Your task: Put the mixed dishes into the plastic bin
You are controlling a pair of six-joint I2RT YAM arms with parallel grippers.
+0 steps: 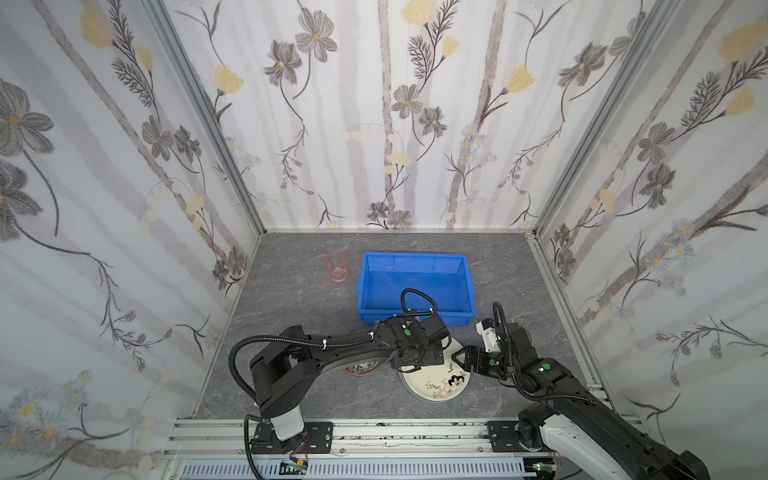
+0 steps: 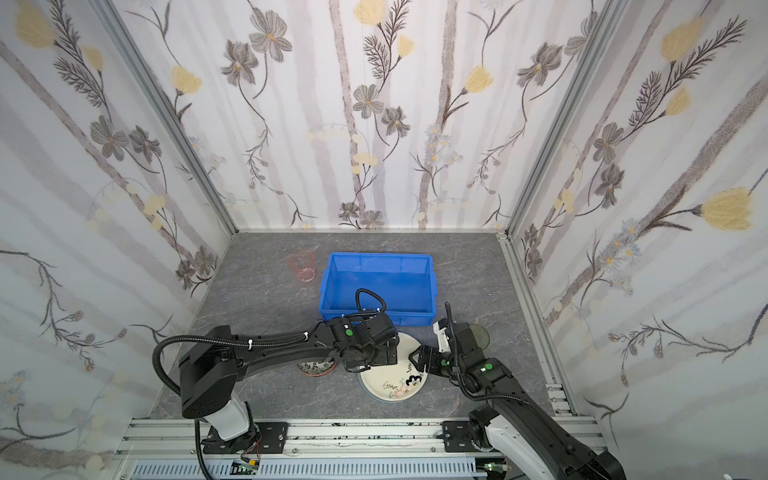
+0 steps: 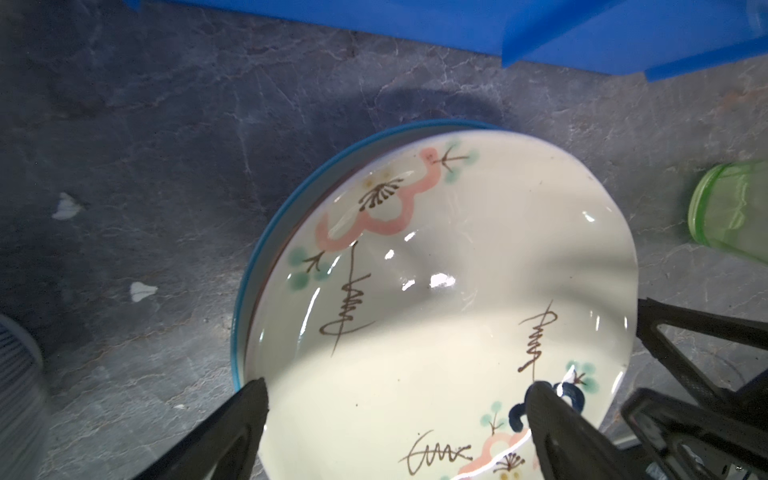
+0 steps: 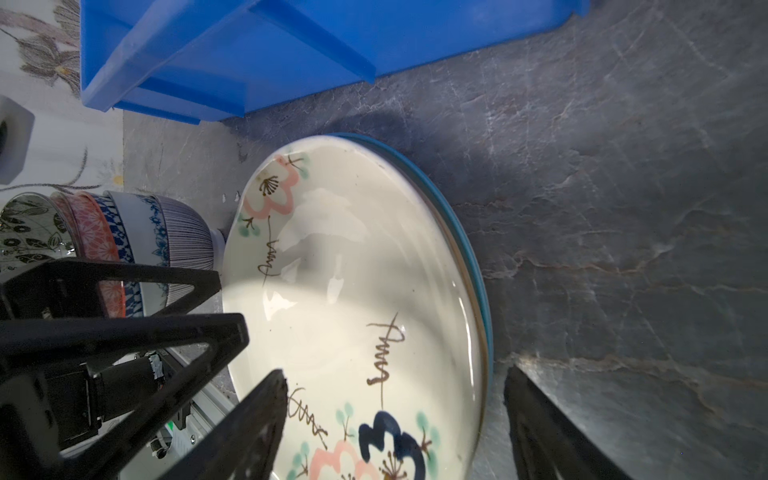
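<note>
Noted round cream ceramic plate with pink flowers (image 1: 432,384) atop blue-rimmed plate (image 3: 266,245), outside bright blue plastic bin (image 1: 415,257), just beside it. Found left gripper (image 3: 399,388) and right gripper (image 4: 395,374) spread, straddling opposite rims, likely for shared lift.

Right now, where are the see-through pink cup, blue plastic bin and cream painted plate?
Pink cup (image 1: 336,268): a top view, side wall.
Blue bin (image 1: 386,291): a top view, bare floor.
Cream plate (image 3: 457,257): left wrist view, middle.
</note>
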